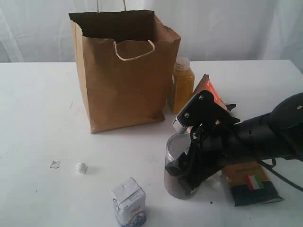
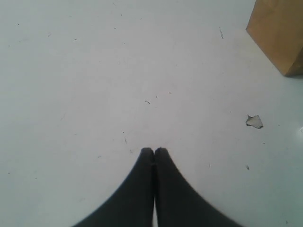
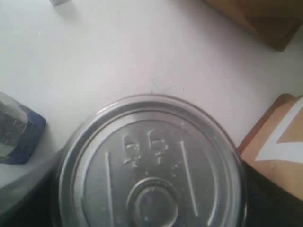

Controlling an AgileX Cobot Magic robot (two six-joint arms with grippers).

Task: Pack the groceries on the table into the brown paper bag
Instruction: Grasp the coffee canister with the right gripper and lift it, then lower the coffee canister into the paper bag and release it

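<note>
The dark jar (image 1: 176, 161) stands upright on the table (image 1: 42, 118), and its silver pull-tab lid (image 3: 151, 161) fills the right wrist view. My right gripper (image 1: 187, 168) hugs the jar's sides, its dark fingers close against the lid rim. The brown paper bag (image 1: 125, 71) stands open at the back. Right of it are the mustard-yellow bottle with the white cap (image 1: 182, 85) and the brown pouch (image 1: 210, 90), partly behind my arm. The small white carton (image 1: 129, 202) is at the front. The pasta packet (image 1: 251, 182) lies under my right arm. My left gripper (image 2: 154, 150) is shut over bare tabletop.
A torn paper scrap (image 1: 55, 164) and a small white crumpled wad (image 1: 81, 167) lie on the table at the left front. A white curtain hangs behind the table. The bag's corner (image 2: 279, 33) shows in the left wrist view.
</note>
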